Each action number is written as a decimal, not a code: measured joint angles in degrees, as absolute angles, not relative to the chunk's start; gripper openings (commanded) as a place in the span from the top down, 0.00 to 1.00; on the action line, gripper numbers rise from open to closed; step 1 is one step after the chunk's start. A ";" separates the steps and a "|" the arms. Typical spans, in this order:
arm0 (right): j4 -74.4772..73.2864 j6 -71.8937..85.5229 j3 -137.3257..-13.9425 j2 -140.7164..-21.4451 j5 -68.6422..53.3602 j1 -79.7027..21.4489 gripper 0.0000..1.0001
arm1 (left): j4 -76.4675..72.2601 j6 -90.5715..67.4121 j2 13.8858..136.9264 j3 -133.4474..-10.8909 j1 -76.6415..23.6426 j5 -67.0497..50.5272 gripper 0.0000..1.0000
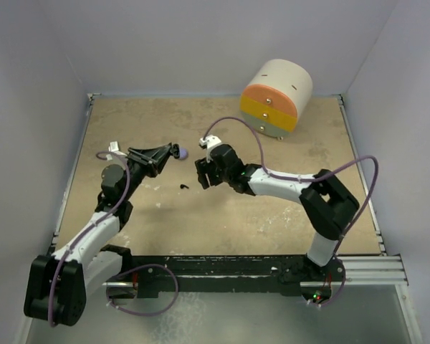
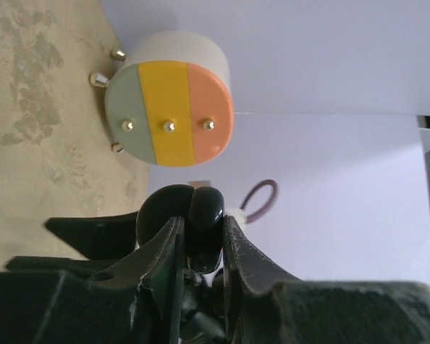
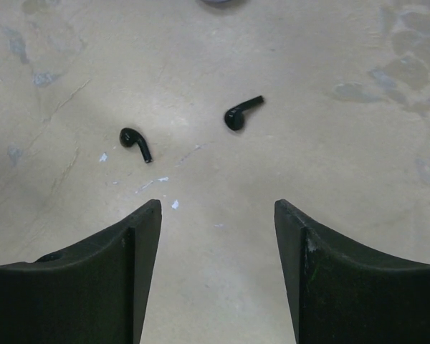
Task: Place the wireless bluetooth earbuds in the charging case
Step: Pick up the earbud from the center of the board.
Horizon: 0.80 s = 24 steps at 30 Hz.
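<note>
Left gripper (image 2: 202,233) fingers (image 2: 245,252) clamped on glossy black case (image 2: 206,206); striped round drum (image 2: 168,107) beyond, lying on desk (image 2: 36,143).

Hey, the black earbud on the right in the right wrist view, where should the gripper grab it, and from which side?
Probably its rounded head, with the right gripper coming down at a slant from above. That black earbud lies flat, and its thin stem slants up-right, likely too slim to pinch.
</note>
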<state>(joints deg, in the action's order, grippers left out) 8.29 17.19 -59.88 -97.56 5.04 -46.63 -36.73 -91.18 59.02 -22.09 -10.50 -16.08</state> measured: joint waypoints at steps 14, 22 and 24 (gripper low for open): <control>7.62 12.38 -73.63 -112.66 5.26 -52.93 0.44 | -20.80 -95.55 33.34 -16.49 -10.11 -2.81 1.00; 6.68 11.03 -76.47 -116.68 5.28 -53.65 0.48 | -11.11 -95.70 23.77 -16.47 -10.07 2.09 1.00; 6.31 10.83 -77.12 -117.49 5.28 -53.69 0.49 | -9.23 -95.85 22.61 -16.47 -10.02 2.87 1.00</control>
<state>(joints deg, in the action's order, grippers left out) 6.31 10.83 -77.12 -117.49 5.28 -53.69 -9.23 -95.85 22.61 -16.47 -10.02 2.87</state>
